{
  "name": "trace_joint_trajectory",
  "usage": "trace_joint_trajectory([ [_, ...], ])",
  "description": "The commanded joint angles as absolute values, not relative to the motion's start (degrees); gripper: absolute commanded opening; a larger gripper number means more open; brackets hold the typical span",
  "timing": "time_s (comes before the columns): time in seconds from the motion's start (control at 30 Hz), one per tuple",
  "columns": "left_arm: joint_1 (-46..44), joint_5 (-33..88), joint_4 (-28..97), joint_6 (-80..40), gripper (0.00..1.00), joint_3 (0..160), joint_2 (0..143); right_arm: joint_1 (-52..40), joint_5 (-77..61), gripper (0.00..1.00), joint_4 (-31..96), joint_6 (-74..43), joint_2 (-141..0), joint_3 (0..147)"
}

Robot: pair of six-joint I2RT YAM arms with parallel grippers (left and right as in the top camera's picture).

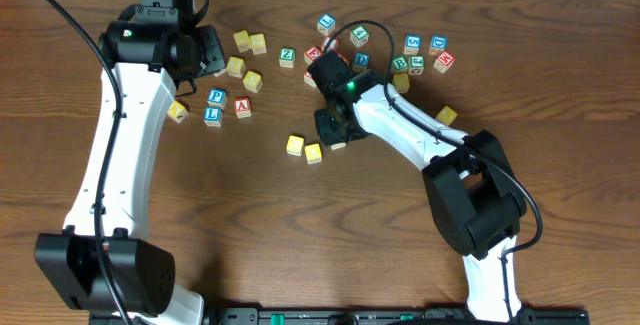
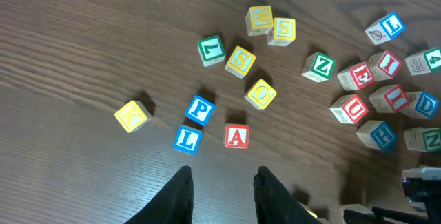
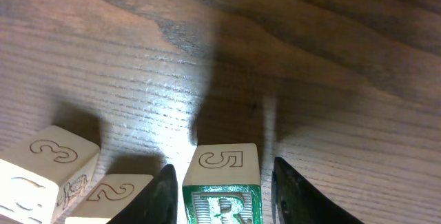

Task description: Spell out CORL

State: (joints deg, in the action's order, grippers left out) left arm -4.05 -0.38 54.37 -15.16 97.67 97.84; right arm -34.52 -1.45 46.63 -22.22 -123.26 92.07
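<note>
- Block "R" (image 3: 222,186), green-framed with "5" on its side face, sits between your right gripper (image 3: 222,189) fingers, on the table (image 3: 310,58); grasp contact unclear.
- Left gripper (image 2: 222,196) hangs released, near blue "L" (image 2: 187,140), red "A" (image 2: 236,136), blue "P" (image 2: 200,109).

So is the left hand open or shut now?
Open. In the left wrist view the left hand hangs above the table, its two fingers apart with bare wood between them, holding nothing.

Even bright light, soft shadows, table (image 3: 172,79) glare, blurred near edges
</note>
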Motion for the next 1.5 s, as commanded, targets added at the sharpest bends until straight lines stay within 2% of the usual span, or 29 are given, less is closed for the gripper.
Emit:
trace_joint_trajectory([
  [0.0,-4.0,-0.9,53.8,-14.5,0.3,97.8,98.5,-34.6,-0.5,0.61,46.2,-24.6,-123.0,92.1],
  [0.03,-4.0,-0.9,53.7,-13.6,0.29,97.9,98.4,-34.4,-0.4,0.67,45.9,-24.6,-122.3,92.4],
  [0.07,-4.0,-0.9,53.9,-12.7,0.3,98.0,98.3,-34.0,0.5,0.81,45.8,-24.6,-121.0,93.2],
  [0.13,-4.0,-0.9,54.7,-12.2,0.29,98.0,98.2,-32.7,1.3,0.86,45.9,-24.6,-118.2,94.4],
  [0.33,-4.0,-0.9,55.4,-10.4,0.29,96.1,99.1,-26.1,1.4,0.84,47.4,-23.5,-108.5,94.8],
  [0.57,-3.6,-0.9,54.6,-8.7,0.3,94.7,106.7,-20.6,1.4,0.83,53.1,-22.1,-106.5,94.7],
  [0.77,-1.0,-0.9,54.5,-12.3,0.3,94.7,113.4,-20.3,1.6,0.86,54.8,-20.5,-106.5,94.7],
  [1.03,-0.6,-0.5,53.3,-9.3,0.3,94.7,119.4,-20.3,3.6,0.85,55.0,-20.5,-106.5,94.7],
  [1.13,-0.6,-0.5,53.3,-8.8,0.42,94.7,120.5,-20.3,3.6,0.85,55.0,-20.5,-106.5,94.7],
  [1.47,-0.6,-0.5,51.0,-4.7,0.43,92.1,120.6,-20.2,4.0,0.85,54.9,-20.5,-106.5,94.7],
])
